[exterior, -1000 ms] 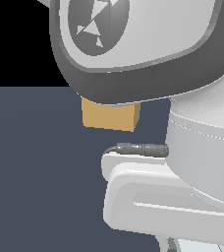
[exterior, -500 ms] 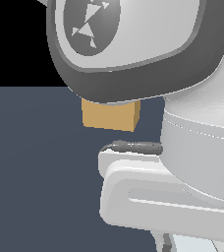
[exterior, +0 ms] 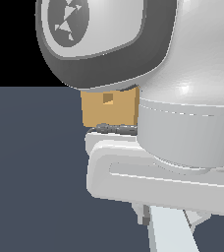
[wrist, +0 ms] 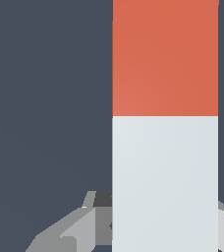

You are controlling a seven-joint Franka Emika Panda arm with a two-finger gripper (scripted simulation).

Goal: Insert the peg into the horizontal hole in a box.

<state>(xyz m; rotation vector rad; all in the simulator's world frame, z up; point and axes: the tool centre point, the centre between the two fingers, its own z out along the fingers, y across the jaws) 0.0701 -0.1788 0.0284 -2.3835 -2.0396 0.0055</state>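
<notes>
The peg [wrist: 165,123] fills the wrist view, red-orange on one half and white on the other. My gripper [wrist: 158,221] sits around the white half, with a grey finger [wrist: 79,229] showing on each side, touching the bar. In the exterior view the tan box [exterior: 109,108] stands behind the arm, its upper and right parts hidden by it. The small square hole [exterior: 107,99] shows in its face. A pale bar [exterior: 170,231] under the hand looks like the peg's white end. The fingers are partly hidden in that view.
The large white and grey arm link [exterior: 182,74] and the hand body [exterior: 133,167] block most of the exterior view. The dark blue-grey floor [exterior: 30,172] lies around the box.
The arm has shifted up and to the exterior view's left. More of the box's face is uncovered, and the hole now shows.
</notes>
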